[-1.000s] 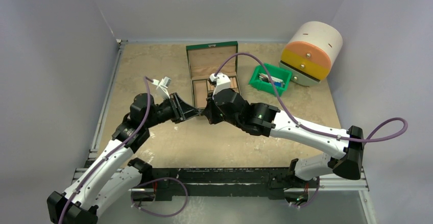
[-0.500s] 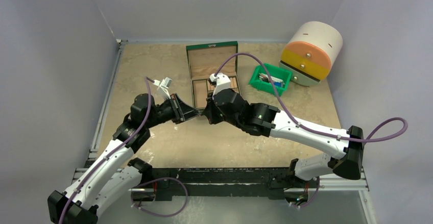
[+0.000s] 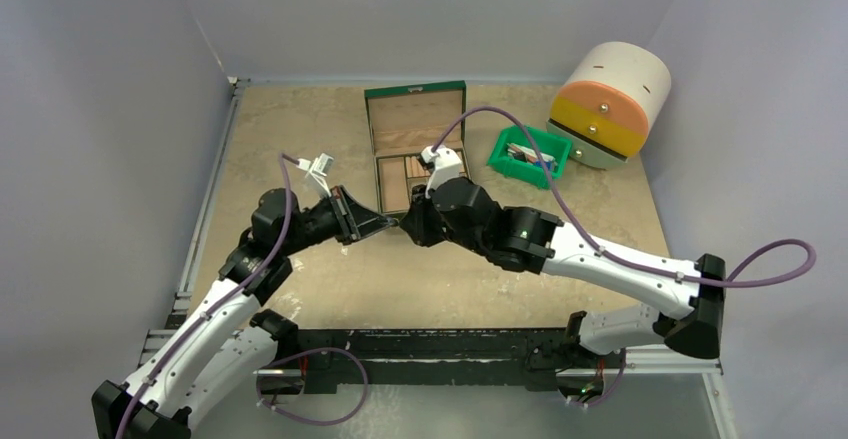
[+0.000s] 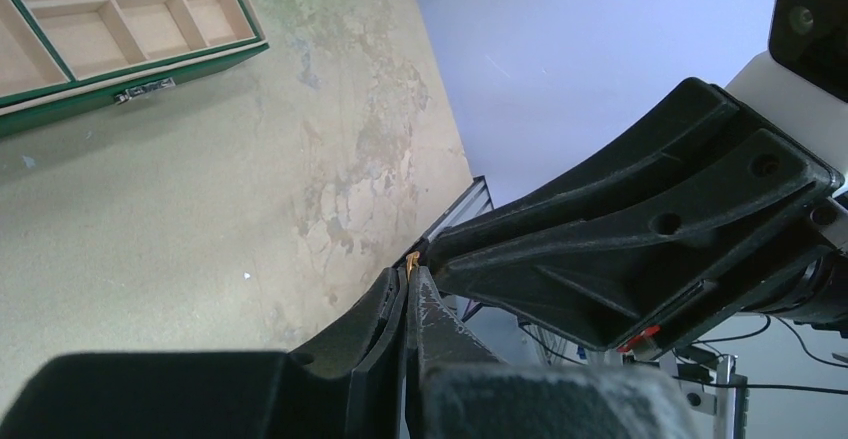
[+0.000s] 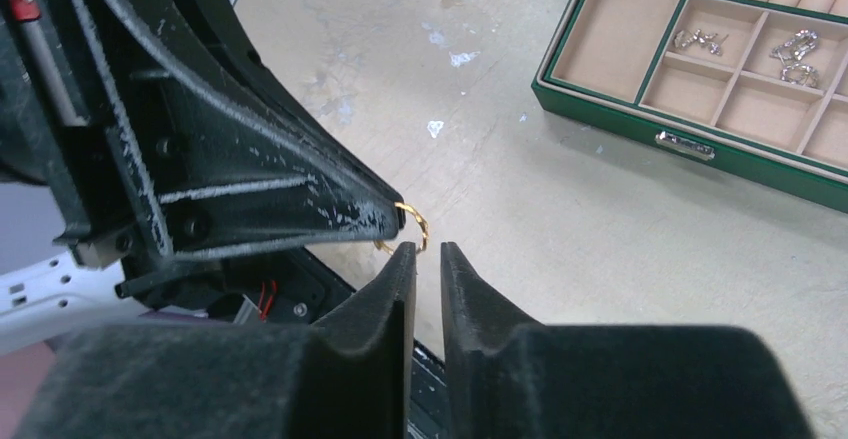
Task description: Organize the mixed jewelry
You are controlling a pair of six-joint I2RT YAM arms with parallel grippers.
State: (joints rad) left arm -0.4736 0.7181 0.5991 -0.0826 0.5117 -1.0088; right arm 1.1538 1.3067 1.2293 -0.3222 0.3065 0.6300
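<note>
Clamping the gold ring (image 5: 418,221) at their tips for a likely handover, left jaws met slightly parted right jaws.

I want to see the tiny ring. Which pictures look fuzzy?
Right wrist view: gold ring sharp, right fingers at the bottom blurry. Left wrist view: left fingers blurry up close, ring a tiny speck. Top view: soft even light, ring too small to see.
</note>
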